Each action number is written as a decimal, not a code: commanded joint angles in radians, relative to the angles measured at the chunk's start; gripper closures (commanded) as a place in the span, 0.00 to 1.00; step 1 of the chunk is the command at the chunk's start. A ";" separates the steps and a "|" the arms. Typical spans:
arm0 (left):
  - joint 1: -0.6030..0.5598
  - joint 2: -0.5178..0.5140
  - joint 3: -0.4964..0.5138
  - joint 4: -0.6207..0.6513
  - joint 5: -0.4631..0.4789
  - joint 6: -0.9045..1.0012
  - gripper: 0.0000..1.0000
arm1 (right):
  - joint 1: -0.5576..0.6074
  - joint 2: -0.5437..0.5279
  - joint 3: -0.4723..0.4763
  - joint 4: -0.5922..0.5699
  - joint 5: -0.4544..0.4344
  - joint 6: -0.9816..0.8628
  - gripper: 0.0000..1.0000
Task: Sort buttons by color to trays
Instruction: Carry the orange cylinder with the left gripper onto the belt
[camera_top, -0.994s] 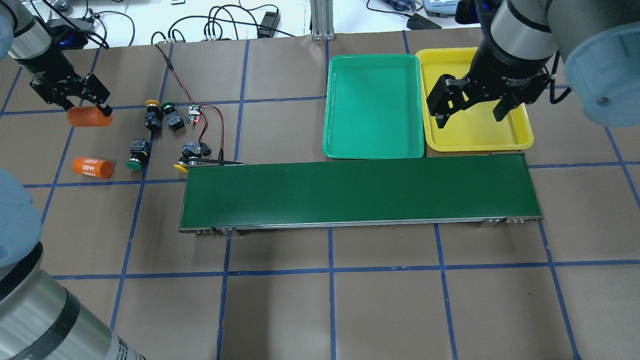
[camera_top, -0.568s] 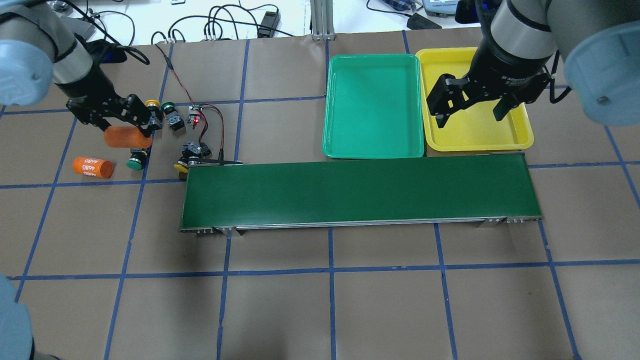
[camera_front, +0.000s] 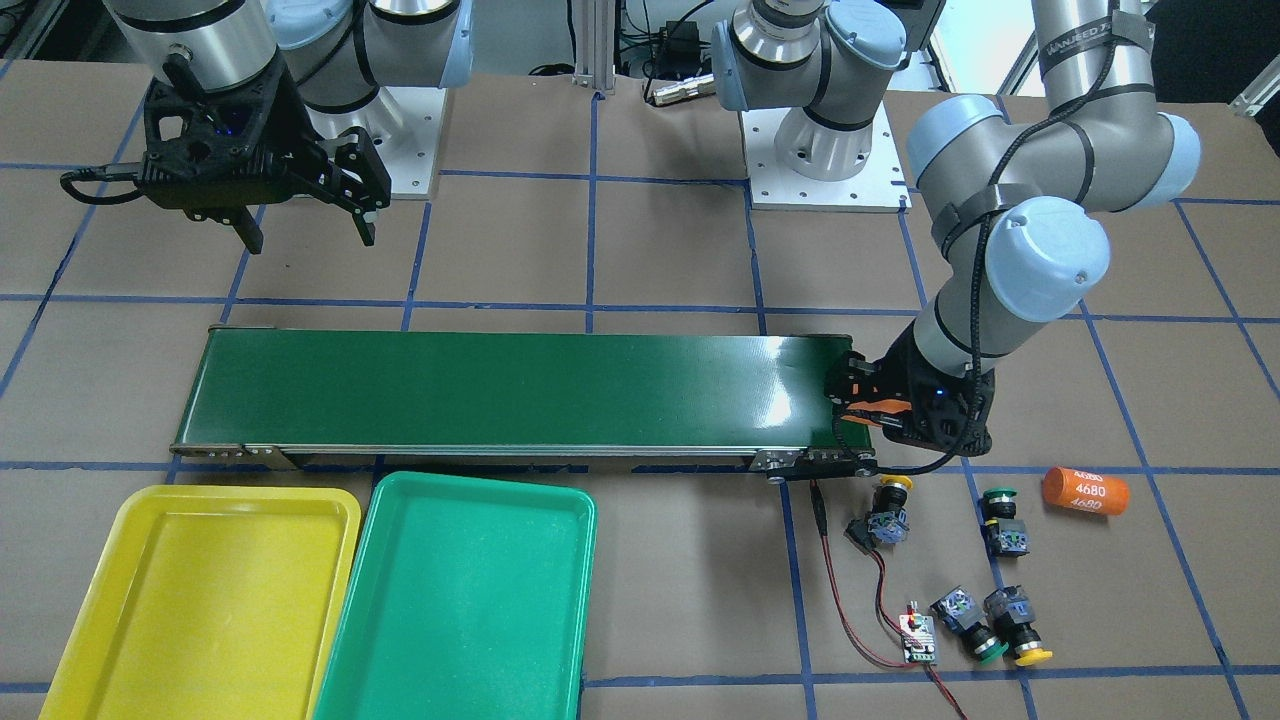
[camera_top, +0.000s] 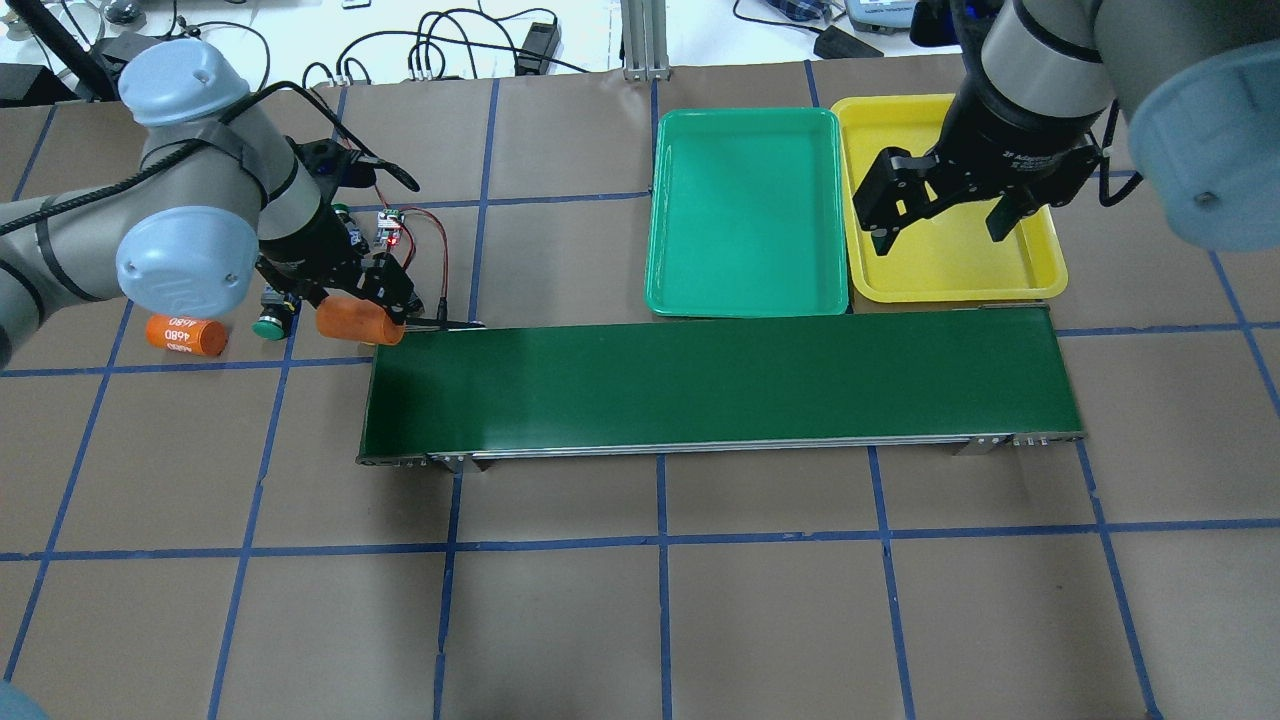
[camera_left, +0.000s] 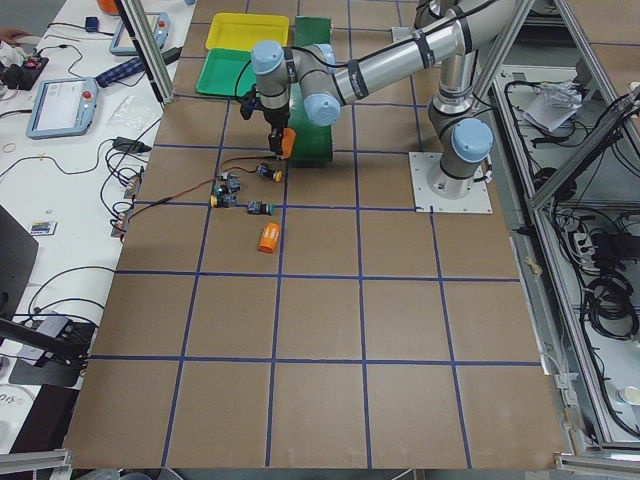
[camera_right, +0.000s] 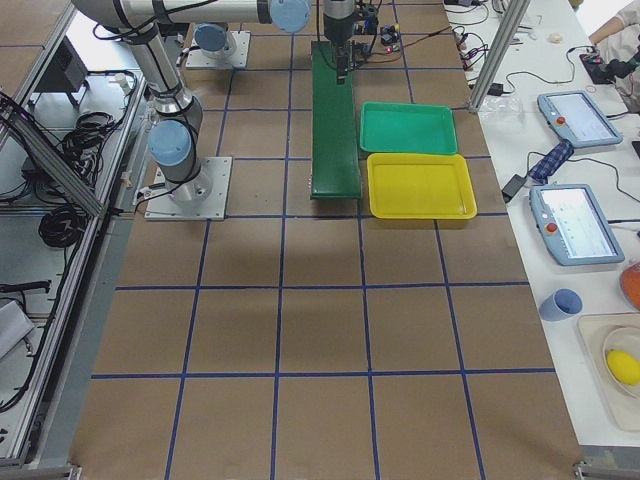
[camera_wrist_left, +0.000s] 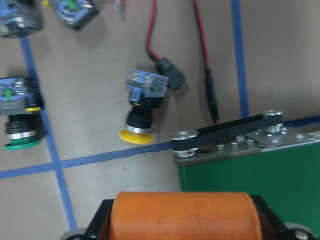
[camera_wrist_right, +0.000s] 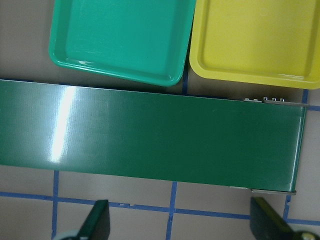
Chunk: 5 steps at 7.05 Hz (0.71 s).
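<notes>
My left gripper (camera_top: 358, 315) is shut on an orange cylinder (camera_wrist_left: 185, 217) and holds it just above the left end of the conveyor belt (camera_top: 715, 385). The four buttons lie on the table beside that end: a yellow one (camera_front: 888, 510), a green one (camera_front: 1002, 520), another green one (camera_front: 968, 620) and another yellow one (camera_front: 1018, 625). In the overhead view my left arm hides most of them. The green tray (camera_top: 745, 210) and the yellow tray (camera_top: 950, 270) hold nothing. My right gripper (camera_top: 945, 220) is open and empty above the conveyor belt.
A second orange cylinder (camera_top: 185, 335) lies left of the buttons. A small circuit board (camera_top: 388, 228) with red and black wires sits beside them. The trays stand side by side behind the belt's right half.
My left gripper has carried the orange cylinder to the right, from the far left past the buttons to the belt's left end. The right arm has not moved.
</notes>
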 joint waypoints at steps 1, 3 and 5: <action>-0.019 0.002 -0.045 0.010 0.002 0.000 1.00 | 0.000 0.000 0.000 0.000 0.000 0.000 0.00; -0.019 -0.024 -0.066 0.013 -0.001 -0.006 1.00 | 0.000 0.000 0.000 0.000 0.000 0.000 0.00; -0.019 -0.019 -0.068 0.008 -0.004 -0.006 0.73 | 0.000 0.000 0.000 0.000 0.002 0.000 0.00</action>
